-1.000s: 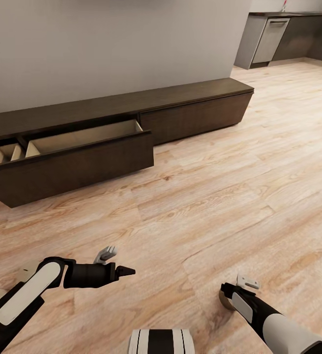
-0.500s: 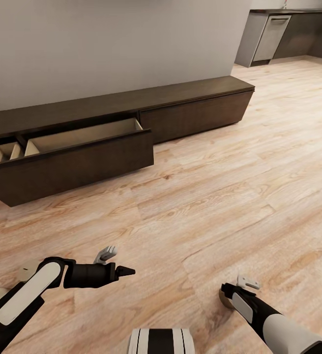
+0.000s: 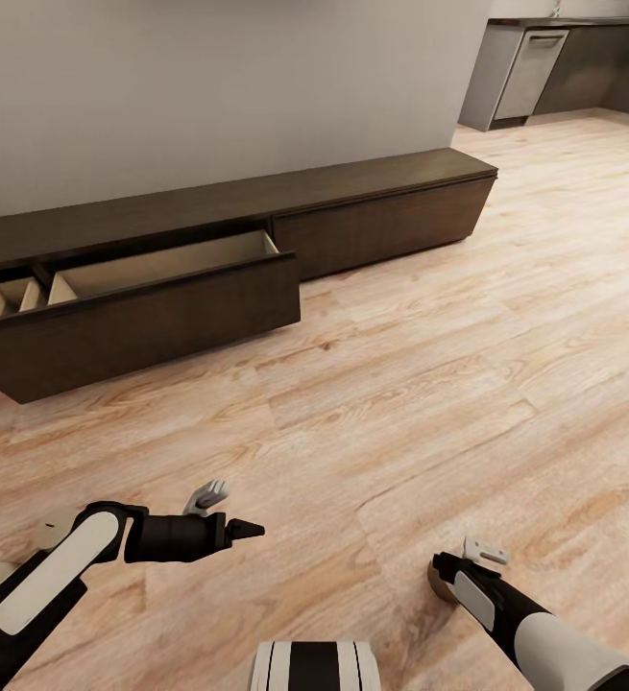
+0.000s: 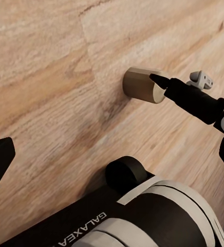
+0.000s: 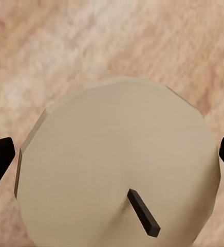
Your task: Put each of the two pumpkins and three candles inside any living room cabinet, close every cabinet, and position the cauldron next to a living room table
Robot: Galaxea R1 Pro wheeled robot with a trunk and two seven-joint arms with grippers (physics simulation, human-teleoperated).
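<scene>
Here a candle [image 5: 117, 164] is held tight in the right gripper [image 3: 448, 574], near the cabinet [image 3: 256, 206], whose drawer [image 3: 141, 321] was left open for it. The left gripper [image 3: 232, 513] is open and empty.

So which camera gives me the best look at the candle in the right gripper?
The right wrist view: the candle faces the camera, flat tan top and black wick plain. The left wrist view shows its side from afar, by a dark fingertip. The head view shows a tan sliver at the right gripper.

Right hand [image 3: 446, 574] around candle [image 5: 117, 164].
</scene>
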